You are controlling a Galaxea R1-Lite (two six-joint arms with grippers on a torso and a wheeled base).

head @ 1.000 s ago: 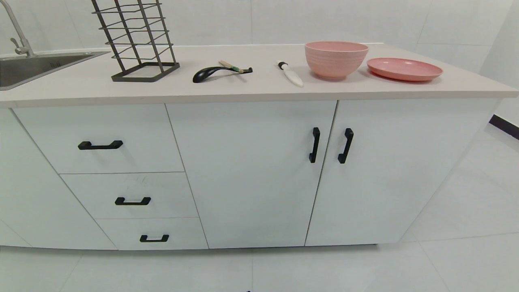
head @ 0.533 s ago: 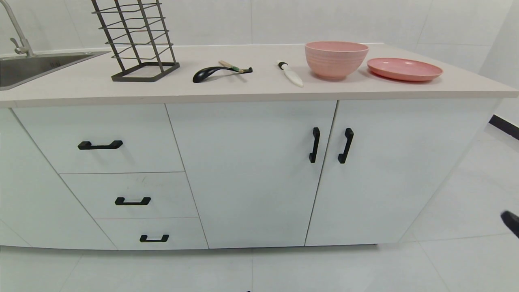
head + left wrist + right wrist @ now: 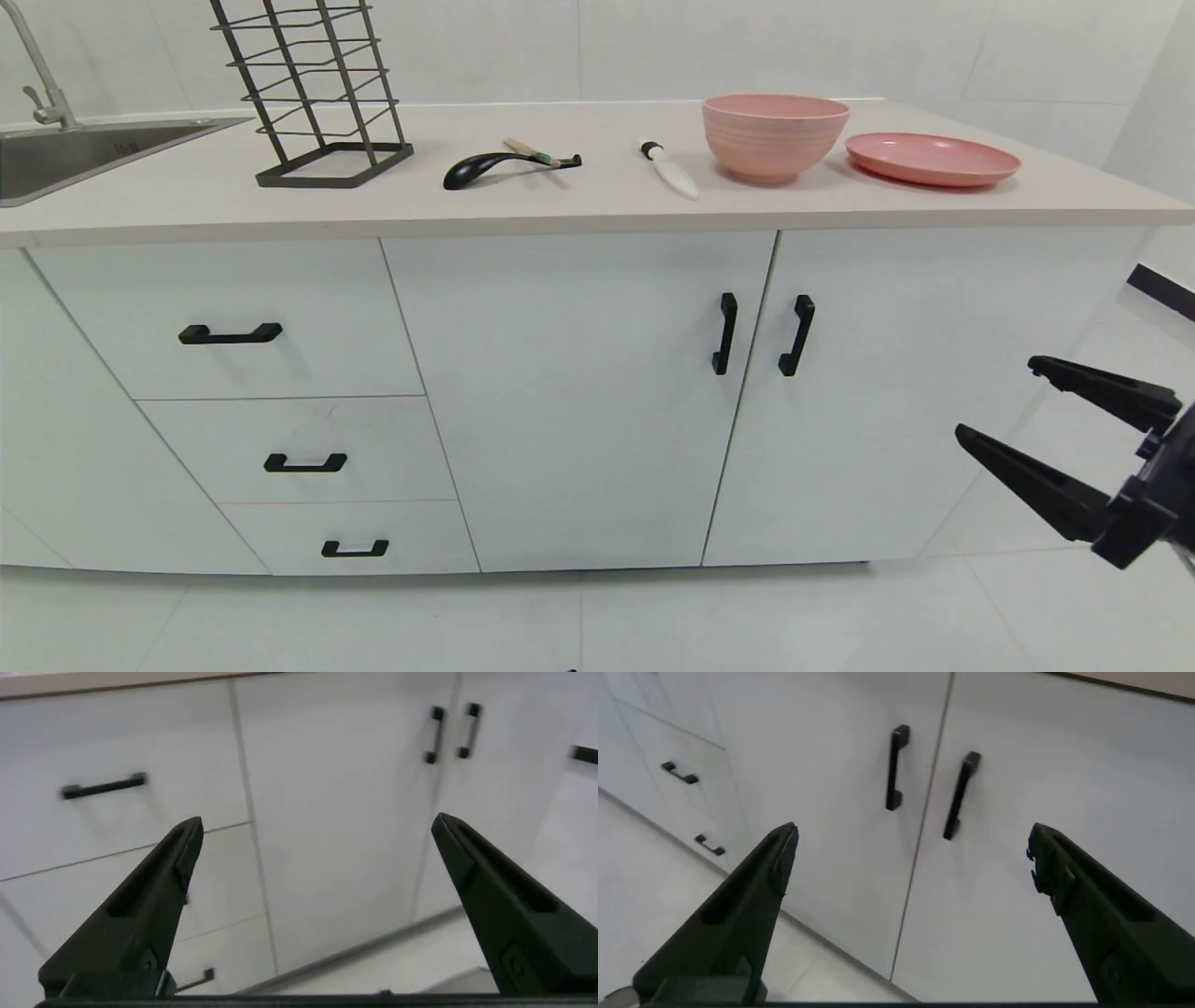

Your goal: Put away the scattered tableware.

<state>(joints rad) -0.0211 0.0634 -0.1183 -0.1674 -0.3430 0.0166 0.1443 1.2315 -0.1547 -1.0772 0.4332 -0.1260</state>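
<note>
On the counter (image 3: pixel 597 201) stand a pink bowl (image 3: pixel 774 135) and, to its right, a pink plate (image 3: pixel 932 158). A white knife (image 3: pixel 669 168) lies left of the bowl, and a black spoon (image 3: pixel 504 168) with a pair of chopsticks (image 3: pixel 532 153) across its handle lies further left. My right gripper (image 3: pixel 995 401) is open and empty, low at the right in front of the right cabinet door (image 3: pixel 896 392); its wrist view faces the door handles (image 3: pixel 929 782). My left gripper (image 3: pixel 313 835) is open and empty, facing the drawers (image 3: pixel 140 849).
A black wire rack (image 3: pixel 313 89) stands on the counter's left part, with a sink (image 3: pixel 65 154) and tap at the far left. Below are three drawers (image 3: pixel 280 401) with black handles and two cabinet doors (image 3: pixel 588 392). White tiled floor (image 3: pixel 597 616) lies in front.
My right gripper has come up into the head view from the lower right edge, fingers spread. The tableware has not moved.
</note>
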